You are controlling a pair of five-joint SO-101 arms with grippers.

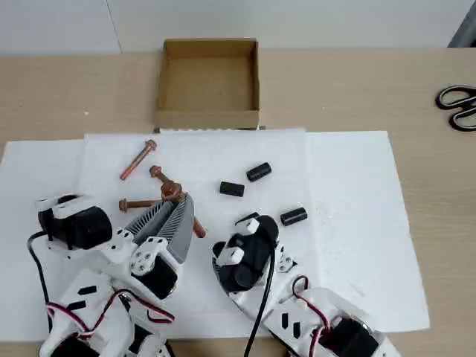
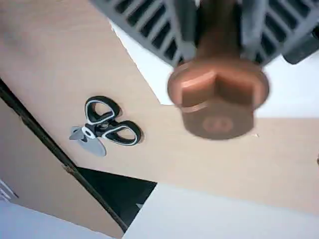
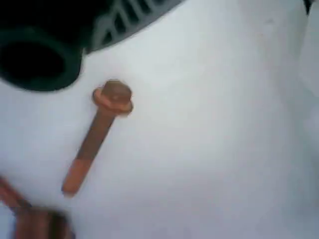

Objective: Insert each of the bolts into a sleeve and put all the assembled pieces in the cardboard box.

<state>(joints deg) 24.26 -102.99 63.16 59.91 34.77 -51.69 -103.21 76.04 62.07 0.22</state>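
Note:
My left gripper [image 1: 175,201] is shut on a copper bolt [image 1: 171,191], lifted over the white sheet; the bolt's hex head [image 2: 218,97] juts out between the grey ribbed fingers [image 2: 144,22]. Three more bolts [image 1: 139,160] [image 1: 137,203] [image 1: 156,174] lie near it, and a copper end [image 1: 199,230] shows beside the fingers. My right gripper [image 1: 249,224] sits to the right, shut on a black sleeve [image 3: 37,59] whose hollow end faces the camera. A loose bolt [image 3: 97,137] lies on the sheet beyond it. Three black sleeves [image 1: 258,172] [image 1: 232,189] [image 1: 294,216] lie loose. The cardboard box [image 1: 208,117] stands behind, open.
A white sheet [image 1: 357,223] covers the wooden table's front. Scissors [image 1: 457,105] lie at the far right edge, also seen as scissors [image 2: 105,128] in the left wrist view. Both arm bases crowd the front edge.

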